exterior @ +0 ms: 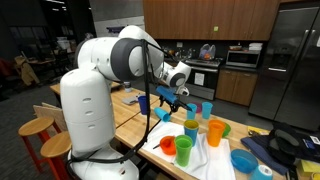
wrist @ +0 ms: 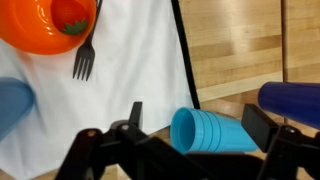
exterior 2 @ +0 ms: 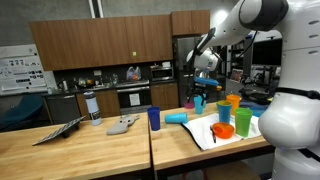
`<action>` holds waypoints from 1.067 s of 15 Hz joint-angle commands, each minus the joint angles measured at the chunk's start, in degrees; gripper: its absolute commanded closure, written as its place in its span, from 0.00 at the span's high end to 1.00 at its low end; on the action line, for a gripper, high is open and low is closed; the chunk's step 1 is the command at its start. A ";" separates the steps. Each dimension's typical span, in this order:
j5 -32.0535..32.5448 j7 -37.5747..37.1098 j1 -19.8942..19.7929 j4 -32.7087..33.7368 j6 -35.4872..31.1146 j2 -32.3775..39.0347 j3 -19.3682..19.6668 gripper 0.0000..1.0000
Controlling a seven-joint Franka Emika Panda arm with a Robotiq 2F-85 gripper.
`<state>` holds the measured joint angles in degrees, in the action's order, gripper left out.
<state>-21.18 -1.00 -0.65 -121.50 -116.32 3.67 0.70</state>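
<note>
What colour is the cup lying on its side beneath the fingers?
Light blue. The cup shows best in the wrist view.

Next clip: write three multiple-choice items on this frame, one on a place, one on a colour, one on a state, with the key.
1. Where does the fork lie?
A) on the white cloth
B) inside a cup
C) on bare wood
2. What colour is the cup lying on its side below the gripper?
A) green
B) light blue
C) orange
3. How is the gripper?
A) shut on the fork
B) shut on the cup
C) open, holding nothing
Key: 1 A, the wrist view shows its tines on cloth. 2 B, light blue shows between the fingers. 3 C, the fingers stand wide apart.
</note>
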 commanded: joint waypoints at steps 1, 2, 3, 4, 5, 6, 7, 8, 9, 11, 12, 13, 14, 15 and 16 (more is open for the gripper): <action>-1.53 -2.75 -0.29 0.77 -0.94 1.98 0.06 1.00; -1.42 -2.72 -0.33 0.88 -1.12 2.32 0.05 1.00; -1.47 -3.03 -0.21 0.77 -1.38 2.48 -0.13 1.00; -1.28 -3.06 -0.15 0.81 -1.76 2.87 -0.21 1.00; -0.78 -2.81 -0.21 1.07 -1.76 3.15 -0.16 1.00; -0.84 -2.11 0.02 0.59 -3.24 3.19 -0.42 1.00; -0.11 -2.00 0.22 0.43 -4.23 3.29 -0.56 1.00; 0.33 -1.29 0.22 0.79 -4.34 3.76 -0.63 1.00; 0.55 -1.11 0.34 0.81 -4.84 3.99 -0.81 1.00; 0.59 0.07 0.43 0.82 -6.07 4.67 -1.24 1.00; 0.88 0.55 0.41 1.06 -6.27 5.05 -1.34 1.00; 0.93 0.77 0.56 0.88 -7.30 5.36 -1.55 1.00; 0.98 1.05 0.55 0.93 -7.83 5.75 -1.67 1.00; 1.25 1.69 0.36 1.24 -8.11 6.24 -1.64 1.00; 1.66 1.76 0.40 1.29 -8.91 6.62 -1.70 1.00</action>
<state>-21.03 -0.25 -0.32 -121.38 -123.83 8.89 -0.93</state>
